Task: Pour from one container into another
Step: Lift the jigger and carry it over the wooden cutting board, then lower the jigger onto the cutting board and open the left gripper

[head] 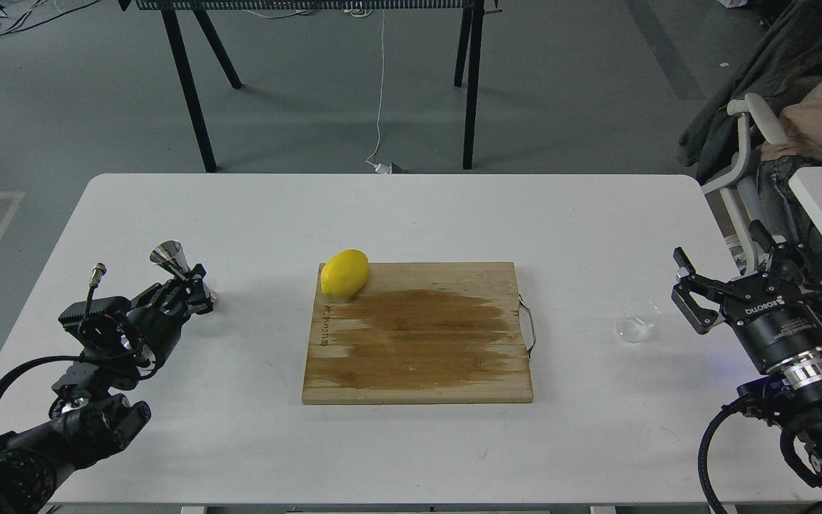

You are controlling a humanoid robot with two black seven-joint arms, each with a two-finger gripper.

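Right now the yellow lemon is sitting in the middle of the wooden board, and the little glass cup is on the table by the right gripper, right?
Not quite. The head view shows the lemon at the wooden board's far-left corner, not its middle. The glass cup does stand beside the right gripper.

bright, even overhead light across the white surface [411, 214]; shadows soft and short, a faint one just under the lemon [344, 273]; small glint on the steel jigger [170, 255]; focus sharp throughout; no blur visible.
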